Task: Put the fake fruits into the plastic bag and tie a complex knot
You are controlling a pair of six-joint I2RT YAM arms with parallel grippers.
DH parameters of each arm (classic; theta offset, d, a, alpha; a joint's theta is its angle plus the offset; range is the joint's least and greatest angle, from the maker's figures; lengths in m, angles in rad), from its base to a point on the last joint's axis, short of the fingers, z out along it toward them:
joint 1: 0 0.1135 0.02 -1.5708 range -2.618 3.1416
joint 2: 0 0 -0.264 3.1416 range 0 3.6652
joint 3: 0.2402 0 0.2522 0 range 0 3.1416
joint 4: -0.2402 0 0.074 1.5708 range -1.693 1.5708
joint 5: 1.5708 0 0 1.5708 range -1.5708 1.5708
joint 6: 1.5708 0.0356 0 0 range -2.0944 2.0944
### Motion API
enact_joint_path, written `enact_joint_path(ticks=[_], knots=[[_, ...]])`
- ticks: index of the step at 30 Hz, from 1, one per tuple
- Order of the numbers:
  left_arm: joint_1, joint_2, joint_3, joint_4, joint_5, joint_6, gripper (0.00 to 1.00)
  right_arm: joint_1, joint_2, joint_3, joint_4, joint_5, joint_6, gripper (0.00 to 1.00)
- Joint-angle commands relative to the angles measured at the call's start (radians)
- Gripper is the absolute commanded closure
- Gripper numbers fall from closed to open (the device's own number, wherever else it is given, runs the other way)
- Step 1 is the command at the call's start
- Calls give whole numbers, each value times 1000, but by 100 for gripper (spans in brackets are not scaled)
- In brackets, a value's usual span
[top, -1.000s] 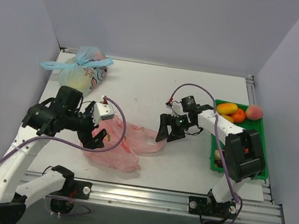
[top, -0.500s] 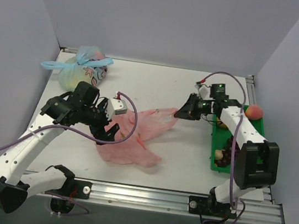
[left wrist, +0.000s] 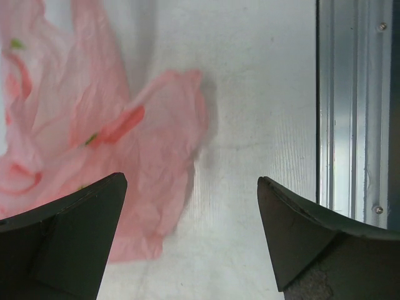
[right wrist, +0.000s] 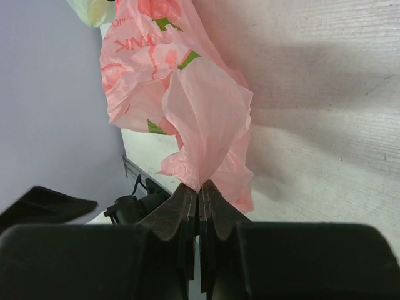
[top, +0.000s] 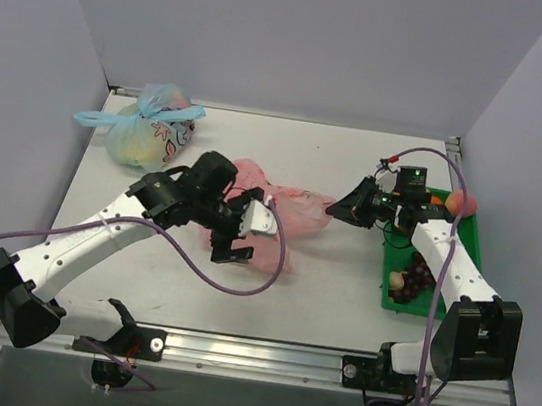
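We see the pink bag crumpled and partly lifted mid-table, between the two arms. The right gripper is clenched on a pinch of the bag's edge. The left gripper hangs over the bag's near side, jaws spread wide, grasping nothing. The fruits sit in the green tray at far right.

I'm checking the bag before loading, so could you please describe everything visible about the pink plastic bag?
The plastic bag is thin, translucent pink film with red-orange peach prints and green leaf marks. It is crumpled and partly lifted off the white table, no fruit showing inside. The right tool is shut on one bunched edge, pulling it into a peak. The left tool hangs open over its other end.
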Motion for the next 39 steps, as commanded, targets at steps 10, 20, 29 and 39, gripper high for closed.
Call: enact_joint_path(ticks=[10,20,29,39], knots=[[-226,304,3,267,-26,523,3,-8,-78,-23,33,-11,33,100],[-181,498,127,187,-83,679,11,-19,-86,2,-2,-17,-28,100],[-63,220,25,-292,-33,603,100,-92,-50,235,-257,156,-504,100],[52,-58,-215,-385,-40,660,100,-97,61,391,-265,248,-747,100]])
